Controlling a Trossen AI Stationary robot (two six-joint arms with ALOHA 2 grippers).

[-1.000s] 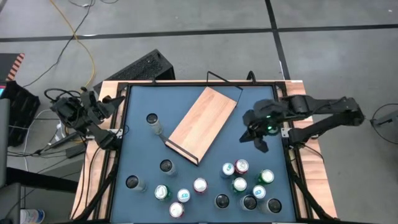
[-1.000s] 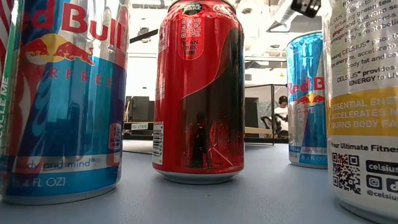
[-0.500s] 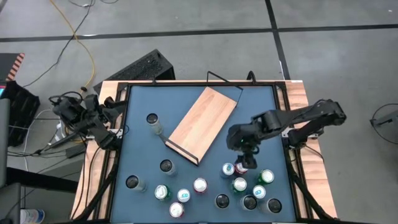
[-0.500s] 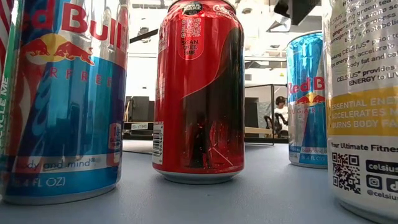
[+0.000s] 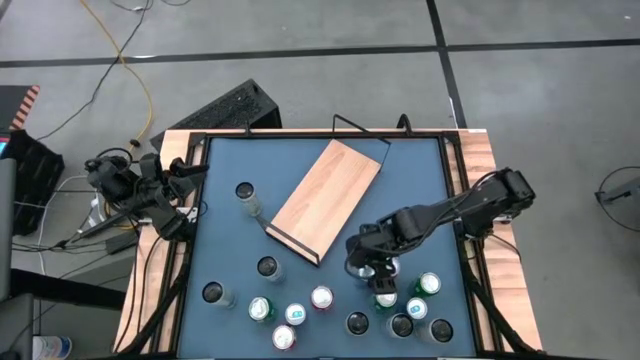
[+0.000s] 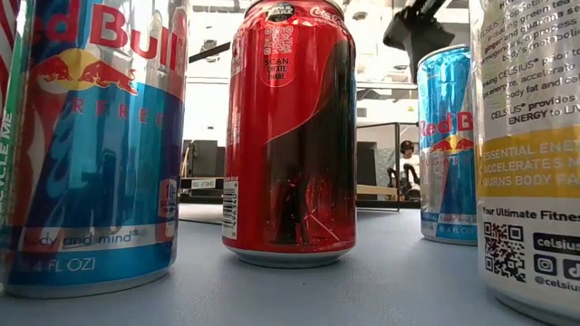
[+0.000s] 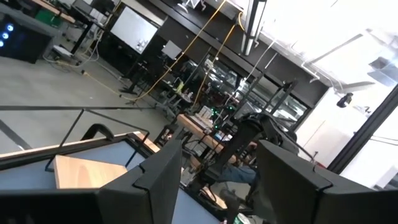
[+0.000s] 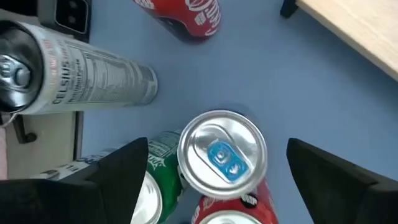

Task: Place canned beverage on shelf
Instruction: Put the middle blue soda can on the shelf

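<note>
The Red Bull can point(image 8: 222, 153) stands upright among the near-right can cluster. High view: the shelf point(image 5: 326, 197) lies diagonally mid-table, the right gripper point(image 5: 366, 262) above the cluster, the left gripper point(image 5: 190, 172) parked, partly open. Right wrist view: fingers point(image 8: 124, 168) spread wide, empty, straddling the can.

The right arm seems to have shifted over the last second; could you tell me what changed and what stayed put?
The right gripper swung from the table's right edge inward and toward the near cluster of cans, opening on the way; it now hangs open above a silver-topped can with a blue tab, holding nothing. The left gripper shifted slightly; the shelf and the other cans stayed as they were.
</note>
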